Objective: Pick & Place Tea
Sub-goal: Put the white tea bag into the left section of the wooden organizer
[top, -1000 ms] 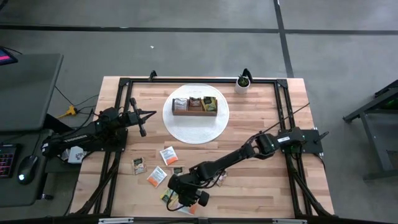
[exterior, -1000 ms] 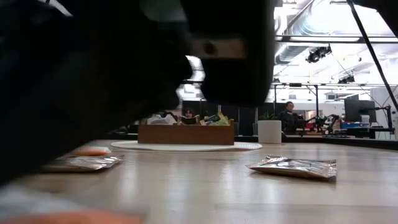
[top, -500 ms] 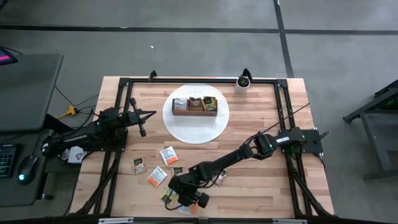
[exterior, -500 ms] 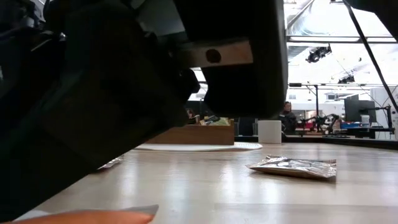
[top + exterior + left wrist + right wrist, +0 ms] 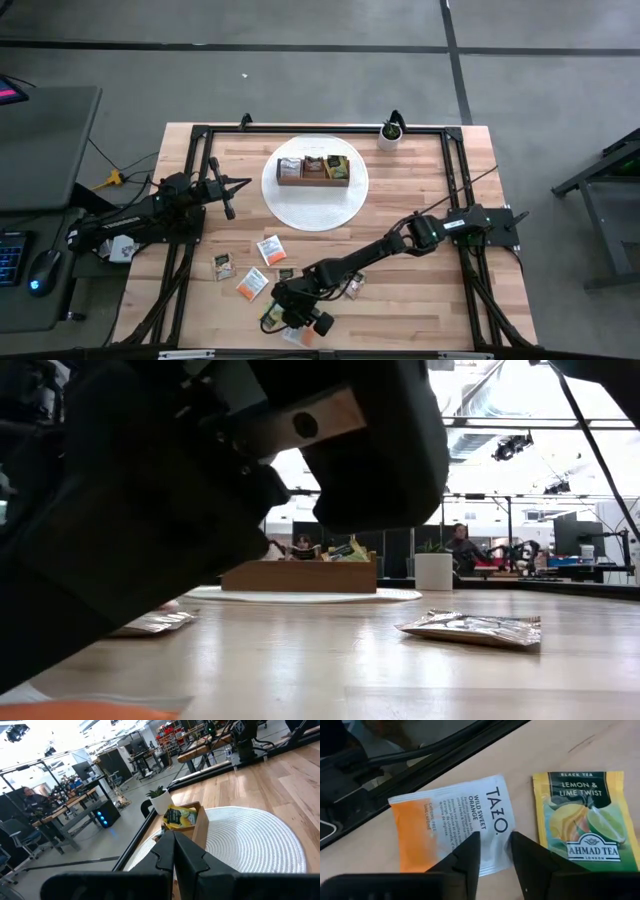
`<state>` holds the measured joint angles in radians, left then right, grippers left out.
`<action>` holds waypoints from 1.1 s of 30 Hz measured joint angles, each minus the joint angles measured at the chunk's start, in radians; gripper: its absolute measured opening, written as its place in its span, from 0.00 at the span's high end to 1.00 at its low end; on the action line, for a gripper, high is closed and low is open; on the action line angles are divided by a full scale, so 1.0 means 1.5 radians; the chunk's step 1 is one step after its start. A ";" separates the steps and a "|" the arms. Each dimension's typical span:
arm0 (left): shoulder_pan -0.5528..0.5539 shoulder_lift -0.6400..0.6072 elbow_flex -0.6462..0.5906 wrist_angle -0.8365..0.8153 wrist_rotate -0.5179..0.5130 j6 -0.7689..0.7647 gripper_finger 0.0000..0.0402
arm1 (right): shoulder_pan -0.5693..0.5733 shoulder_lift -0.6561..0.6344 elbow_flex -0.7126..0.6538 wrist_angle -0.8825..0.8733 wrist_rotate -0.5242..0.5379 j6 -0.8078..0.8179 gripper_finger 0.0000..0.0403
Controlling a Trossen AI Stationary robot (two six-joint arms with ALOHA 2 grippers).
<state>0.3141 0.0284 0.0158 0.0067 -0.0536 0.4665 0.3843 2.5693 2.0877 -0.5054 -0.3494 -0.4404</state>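
My right gripper (image 5: 493, 851) is open near the table's near edge (image 5: 297, 325). Its fingertips stand over the white end of a white-orange sachet (image 5: 455, 825) that lies flat on the wood. A green-yellow sachet (image 5: 585, 820) lies flat right beside it. Several more sachets lie loose on the table (image 5: 270, 249) (image 5: 224, 266) (image 5: 252, 284) (image 5: 470, 628). The wooden box (image 5: 313, 172) with sachets in its compartments stands on a round white mat (image 5: 315, 208). My left gripper (image 5: 225, 195) waits shut at the table's left, pointing toward the box (image 5: 197, 822). My right gripper comes from above, with one finger (image 5: 465, 855) and the other finger (image 5: 530, 855) over the white end (image 5: 492, 827) of the white-orange sachet. I cannot tell whether they touch it. The sachet lies flat on the table.
A small white plant pot (image 5: 390, 133) stands at the far edge, right of the mat. A black frame rail (image 5: 320, 128) runs around the table. Bare wood lies between the mat and the loose sachets. People sit in the room far behind the table (image 5: 465, 545).
In the low view my right gripper has tipped and shifted a little over the sachets at the near edge. In the high view it stays at almost the same spot. The white-orange sachet under my right gripper has shifted a little; the others have kept their places.
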 joint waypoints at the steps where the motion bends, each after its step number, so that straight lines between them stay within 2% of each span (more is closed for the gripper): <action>1: 0.000 0.000 0.000 0.000 0.000 0.000 1.00 | -0.001 0.000 0.000 0.001 0.001 0.005 0.76; 10: 0.000 0.000 0.000 0.000 0.000 0.000 1.00 | -0.005 0.001 -0.002 0.009 0.004 0.047 0.98; 16: 0.000 0.000 0.000 0.000 0.000 0.000 1.00 | -0.002 -0.004 -0.003 0.027 0.031 0.084 0.99; 26: 0.000 0.000 0.000 0.000 0.001 0.000 1.00 | 0.004 -0.060 -0.007 0.026 0.218 0.137 1.00; 31: 0.000 0.000 0.000 0.000 0.001 0.000 1.00 | 0.016 -0.105 -0.005 0.000 0.255 0.183 1.00; 33: 0.000 0.000 0.000 0.000 0.001 0.000 1.00 | 0.022 -0.123 -0.005 -0.023 0.297 0.195 1.00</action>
<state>0.3140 0.0284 0.0159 0.0067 -0.0525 0.4667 0.4171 2.3845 2.0804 -0.5403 0.0961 -0.1475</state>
